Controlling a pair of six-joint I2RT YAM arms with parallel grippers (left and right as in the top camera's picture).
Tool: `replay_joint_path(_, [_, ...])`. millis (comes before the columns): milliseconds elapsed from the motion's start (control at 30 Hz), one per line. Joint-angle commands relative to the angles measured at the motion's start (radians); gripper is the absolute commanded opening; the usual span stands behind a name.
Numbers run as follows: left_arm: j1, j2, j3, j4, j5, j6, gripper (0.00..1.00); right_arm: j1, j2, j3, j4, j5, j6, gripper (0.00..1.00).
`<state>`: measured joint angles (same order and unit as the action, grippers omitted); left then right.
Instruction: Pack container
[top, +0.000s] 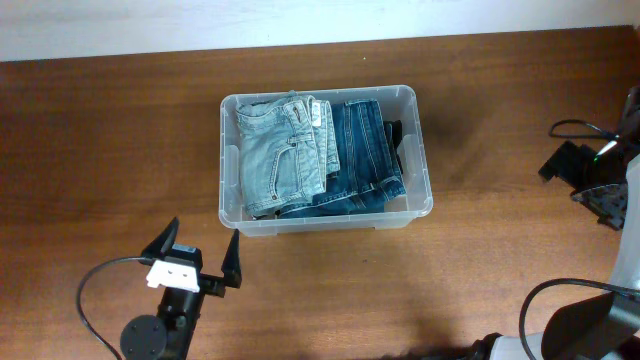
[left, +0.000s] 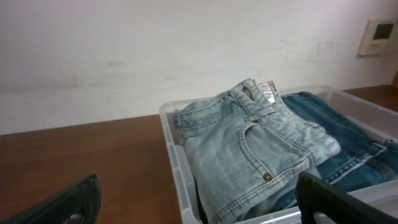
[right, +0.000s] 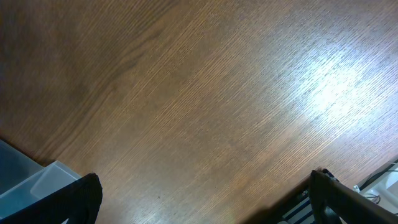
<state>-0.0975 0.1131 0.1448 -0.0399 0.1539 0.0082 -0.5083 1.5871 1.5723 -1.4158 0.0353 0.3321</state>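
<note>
The clear plastic container (top: 424, 170) stands in the middle of the wooden table. It holds folded light blue jeans (top: 280, 155) on the left and dark blue jeans (top: 365, 155) on the right. In the left wrist view the container rim (left: 177, 162) and the light jeans (left: 255, 149) are close ahead. My left gripper (top: 198, 262) is open and empty, just in front of the container's near left corner. My right gripper (top: 595, 180) is at the table's right edge, open and empty over bare wood (right: 205, 124). A corner of the container (right: 37, 180) shows at lower left there.
Black cables (top: 570, 128) lie near the right arm at the table's right edge. A white wall (left: 155, 50) runs behind the table, with a small wall panel (left: 378, 34) at upper right.
</note>
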Motion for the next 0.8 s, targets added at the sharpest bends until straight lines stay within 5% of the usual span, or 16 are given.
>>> replay_joint_path(0, [0.023,-0.063,-0.046,0.017,0.015,0.016,0.99,-0.003,0.003,0.002,0.000,0.002,0.001,0.98])
replay_joint_path(767, [0.140,-0.108,-0.136,-0.001,0.016,0.155,0.99,-0.003,0.003,0.002,0.000,0.002,0.001,0.98])
